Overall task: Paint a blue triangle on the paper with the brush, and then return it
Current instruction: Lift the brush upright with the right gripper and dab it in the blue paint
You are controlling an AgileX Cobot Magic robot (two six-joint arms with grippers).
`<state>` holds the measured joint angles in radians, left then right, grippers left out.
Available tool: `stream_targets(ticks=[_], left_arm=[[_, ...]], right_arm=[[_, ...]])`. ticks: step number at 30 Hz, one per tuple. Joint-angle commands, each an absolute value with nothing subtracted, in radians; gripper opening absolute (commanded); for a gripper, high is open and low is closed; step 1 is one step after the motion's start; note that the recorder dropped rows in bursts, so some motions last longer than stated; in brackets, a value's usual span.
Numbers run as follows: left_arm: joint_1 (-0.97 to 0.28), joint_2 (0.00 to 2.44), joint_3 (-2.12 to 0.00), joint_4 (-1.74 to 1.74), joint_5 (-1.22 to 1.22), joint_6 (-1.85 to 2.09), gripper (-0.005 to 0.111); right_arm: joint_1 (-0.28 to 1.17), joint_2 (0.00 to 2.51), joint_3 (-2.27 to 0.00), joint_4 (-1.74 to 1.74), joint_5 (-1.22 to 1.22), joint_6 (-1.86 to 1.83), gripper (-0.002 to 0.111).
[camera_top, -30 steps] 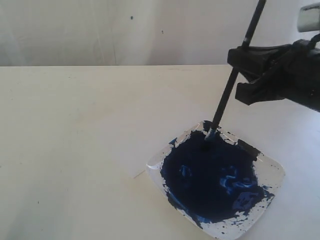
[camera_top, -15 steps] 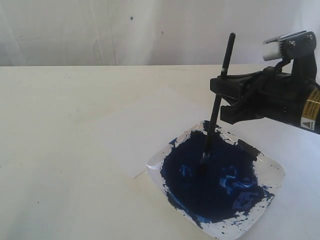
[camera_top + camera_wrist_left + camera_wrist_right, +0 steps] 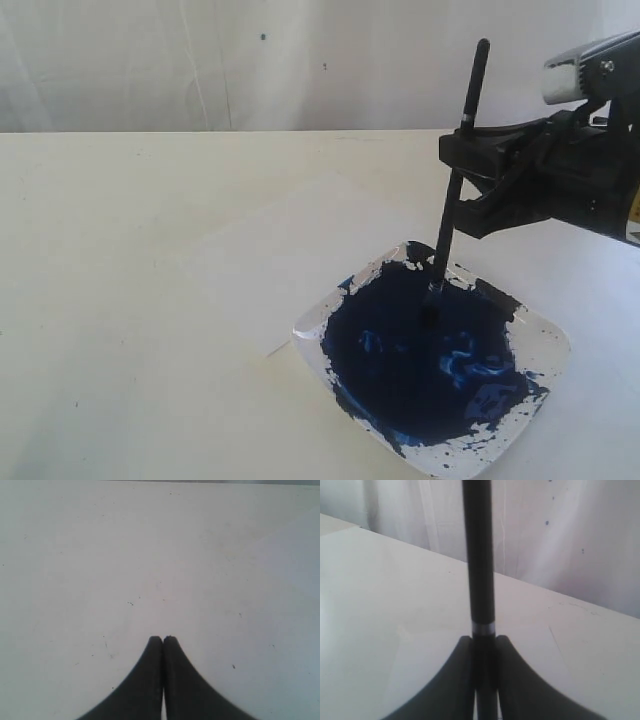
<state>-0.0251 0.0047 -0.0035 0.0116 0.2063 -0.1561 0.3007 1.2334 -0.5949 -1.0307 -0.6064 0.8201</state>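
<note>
Nearest, a clear dish [image 3: 548, 348] holds the blue paint pool [image 3: 420, 365]. The brush [image 3: 443, 245] stands nearly upright, tip in the paint, pinched by the right gripper [image 3: 455, 182]. The paper [image 3: 290, 250] lies just behind. The left gripper [image 3: 163, 641] is closed, empty.

**Brush standing tip-down in blue paint, white paper lying flat beside it**

The brush [image 3: 445, 238] is thin with a long black handle, and the right wrist view shows a narrow silver ring on it. It stands nearly upright, top leaning toward 1 o'clock in the exterior view. Its tip is dipped into the dark blue paint [image 3: 420, 365] near the pool's 12 o'clock edge, and the right gripper [image 3: 456, 182] pinches the handle. The paper [image 3: 280, 262] is a thin white sheet lying flat, at 10 o'clock from the paint and turned cornerwise.
</note>
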Motion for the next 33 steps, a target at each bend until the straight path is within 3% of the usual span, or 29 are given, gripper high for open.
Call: stream_targets(ticks=[1,22,33], left_arm=[[-0.034,0.0,0.0,0.009,0.202,-0.157,0.0],[-0.034,0.0,0.0,0.009,0.197,-0.157,0.0],[-0.034,0.0,0.0,0.009,0.064,-0.157,0.0]], right_arm=[[0.302,1.245,-0.596,-1.036,-0.566,0.808,0.0],[0.302,1.249,-0.596,-1.036,-0.535,0.813,0.0],[0.302,1.224,-0.597,-1.026,-0.577,0.815,0.0]])
